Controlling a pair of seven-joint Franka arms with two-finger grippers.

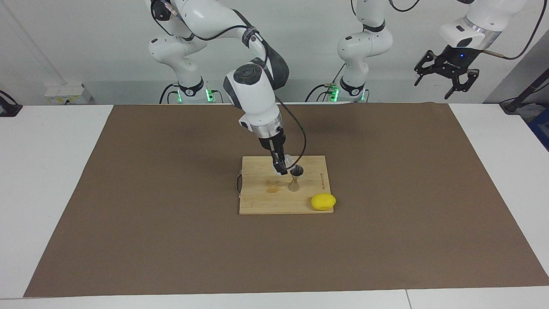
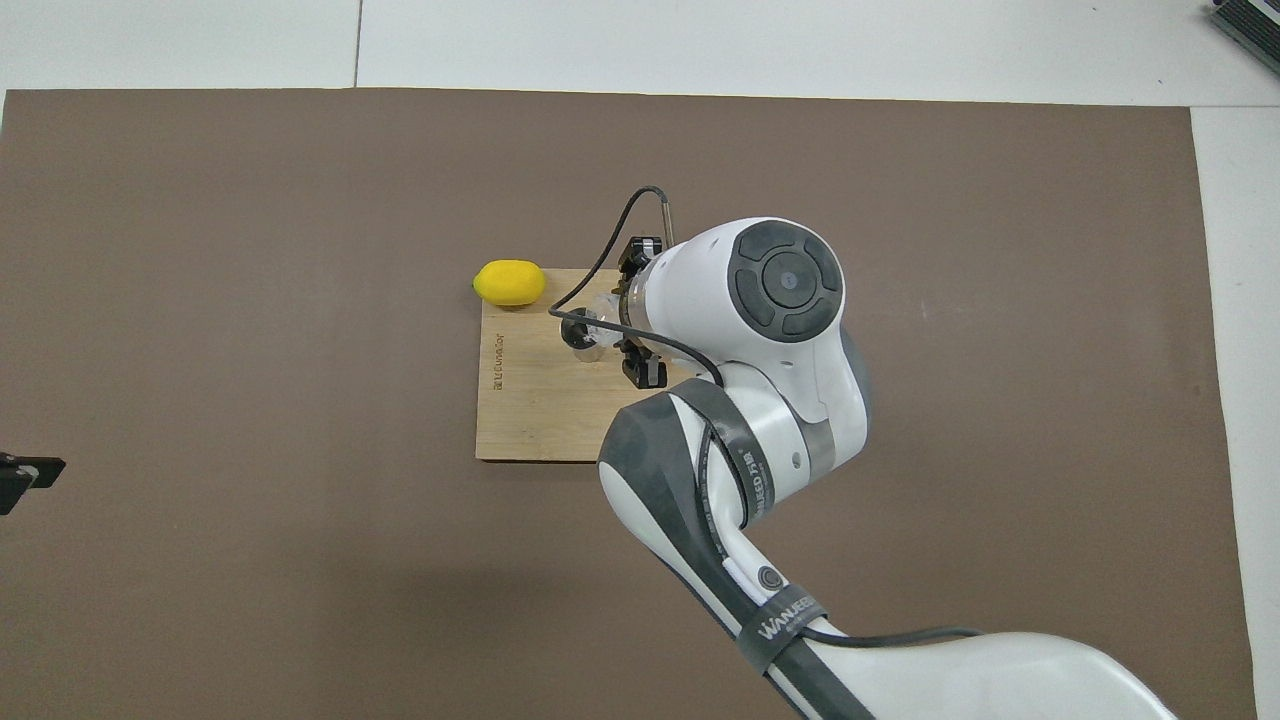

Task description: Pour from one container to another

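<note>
On the wooden cutting board point(image 1: 261, 201) stands the steel hourglass jigger point(image 1: 295, 179). My right gripper point(image 1: 284, 166) is shut on the small clear cup point(image 1: 291, 161), which is tilted with its mouth over the jigger's top cone. From overhead the jigger point(image 2: 578, 331) shows beside the cup point(image 2: 606, 314), and the right gripper point(image 2: 628, 314) is partly hidden by its own wrist. Whether anything is flowing from the cup I cannot tell. My left gripper point(image 1: 446, 73) waits raised and open, off the mat at the left arm's end of the table; only its tip point(image 2: 22, 476) shows overhead.
A yellow lemon point(image 1: 323, 201) lies at the board's corner farther from the robots, toward the left arm's end; overhead the lemon point(image 2: 510, 283) shows the same. The board point(image 2: 530, 410) rests mid-way on a brown mat point(image 1: 128, 214). The right arm's cable loops over the jigger.
</note>
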